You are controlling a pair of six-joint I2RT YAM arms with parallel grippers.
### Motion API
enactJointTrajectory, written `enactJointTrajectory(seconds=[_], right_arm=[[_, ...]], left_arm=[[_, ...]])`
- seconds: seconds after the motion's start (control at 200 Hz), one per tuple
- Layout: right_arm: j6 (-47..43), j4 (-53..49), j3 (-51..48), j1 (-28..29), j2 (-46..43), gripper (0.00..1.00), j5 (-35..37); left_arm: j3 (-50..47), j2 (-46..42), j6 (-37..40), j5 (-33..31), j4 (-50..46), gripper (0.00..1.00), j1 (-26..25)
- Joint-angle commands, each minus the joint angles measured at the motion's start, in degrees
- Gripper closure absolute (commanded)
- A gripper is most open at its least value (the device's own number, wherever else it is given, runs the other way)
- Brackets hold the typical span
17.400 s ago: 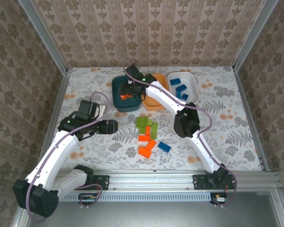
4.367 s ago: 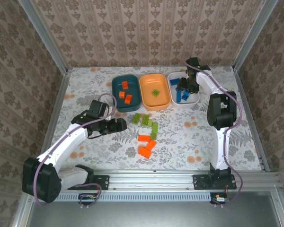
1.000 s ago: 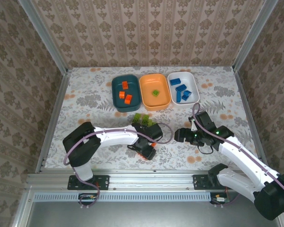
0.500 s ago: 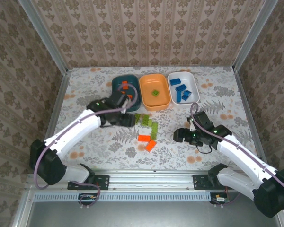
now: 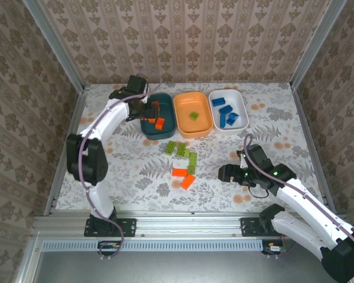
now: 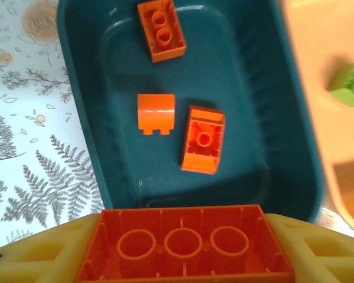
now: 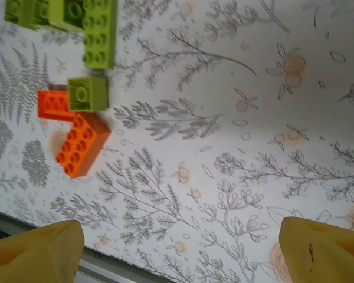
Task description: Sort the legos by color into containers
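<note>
My left gripper pinches an orange brick over one end of the teal bin. Its hollow underside faces my wrist camera and its long axis runs from finger to finger. In that bin lie three smaller orange pieces. The orange bin holds one green brick, and the white bin holds blue bricks. My right gripper is spread wide above the table, near the loose green bricks and loose orange bricks
</note>
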Motion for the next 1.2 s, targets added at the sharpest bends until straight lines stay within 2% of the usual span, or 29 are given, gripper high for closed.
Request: enactJointTrajectory(seconds=[0.0,0.22,0.64,0.785,0.975,1.195], right_arm=[[1.97,-0.79,-0.85,0.60,0.13,0.13,-1.09],[2.37,-0.20,0.34,2.11,2.69,0.12,-0.57],[4.95,0.27,1.17,6.19,3.70,0.12,1.53],[5.51,1.30,2.03,8.52,5.64,0.12,2.81],[5.09,3.63,5.84,11.27,12.74,0.16,4.28],[2.83,5.71,14.67,15.26,24.81,0.22,3.51]], left_arm=[[5.87,4.39,2.71,1.48,-0.73,0.46,0.44],[14.95,13.87,3.77,2.23,-3.66,0.45,0.23],[22.87,21.15,4.62,3.87,-9.73,0.34,0.15],[22.40,19.22,4.74,3.83,-10.12,0.25,0.19],[19.49,13.20,4.24,4.05,-8.79,0.13,0.14],[10.12,1.40,3.05,3.96,-6.77,0.09,-0.02]])
